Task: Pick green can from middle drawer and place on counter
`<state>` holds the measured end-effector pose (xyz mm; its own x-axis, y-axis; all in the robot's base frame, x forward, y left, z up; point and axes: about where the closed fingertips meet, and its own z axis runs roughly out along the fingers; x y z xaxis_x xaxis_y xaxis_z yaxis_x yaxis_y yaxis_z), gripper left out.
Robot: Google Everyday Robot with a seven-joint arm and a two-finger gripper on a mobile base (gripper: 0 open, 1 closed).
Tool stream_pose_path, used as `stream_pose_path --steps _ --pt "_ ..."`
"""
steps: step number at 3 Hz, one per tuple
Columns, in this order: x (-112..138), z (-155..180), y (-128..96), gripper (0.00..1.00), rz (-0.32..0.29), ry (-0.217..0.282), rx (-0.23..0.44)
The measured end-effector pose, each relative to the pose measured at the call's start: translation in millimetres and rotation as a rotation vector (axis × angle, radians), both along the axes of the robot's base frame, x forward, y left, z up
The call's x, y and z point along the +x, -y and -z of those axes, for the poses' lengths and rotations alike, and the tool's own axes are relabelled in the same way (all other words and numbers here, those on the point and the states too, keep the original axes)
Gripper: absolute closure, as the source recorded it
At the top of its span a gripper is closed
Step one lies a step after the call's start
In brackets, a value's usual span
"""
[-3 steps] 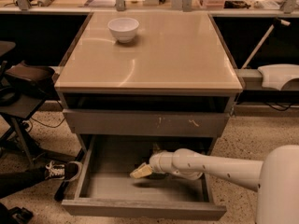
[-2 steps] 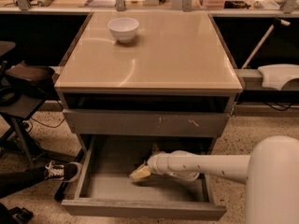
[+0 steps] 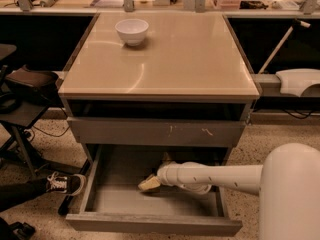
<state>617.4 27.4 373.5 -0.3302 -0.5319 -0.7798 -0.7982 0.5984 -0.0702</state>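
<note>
The robot's white arm [image 3: 215, 176] reaches in from the lower right of the view, lying low & nearly level over the open middle drawer [image 3: 150, 224]. The gripper [image 3: 150, 184] sits at the arm's tip, inside the drawer, down near the bare grey floor & approx. mid-width, a little toward the view's left. It shows as a tan wedge pointing left. Can't tell how wide it stands or whether it has hold of anything. The green can can't be made out in this view, not in the drawer, not on the counter [image 3: 175, 59]; the arm & gripper cover part of the drawer floor.

The drawer is pulled well out, w/ its plain front panel nearest the camera. Above it sits the grey drawer front w/ white scuff marks [image 3: 125, 131], pushed in, & above that a dark open slot under the counter top.

On the glossy tan counter stands a white bowl [image 3: 132, 31], upright, near the far-left corner, well apart from the arm.

The robot's rounded white body [image 3: 290, 194] fills the lower-right corner. At the view's left, on the speckled floor [image 3: 40, 134], a black sneaker w/ white sole [image 3: 65, 184] rests just beside the drawer's side. A dark chair [image 3: 20, 99] stands further left.
</note>
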Motion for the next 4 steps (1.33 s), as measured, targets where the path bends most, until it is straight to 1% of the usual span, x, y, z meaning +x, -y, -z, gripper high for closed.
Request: stream_pose_path --steps 1,2,3,4 --pt "3 -14 8 0.0 0.046 0.019 -0.046" --pt "-1 -59 -14 0.0 0.084 0.07 -0.12" --pt "-8 -85 -18 0.0 0.121 0.096 -0.144" --pt "6 -44 18 0.0 0.202 0.028 -0.137"
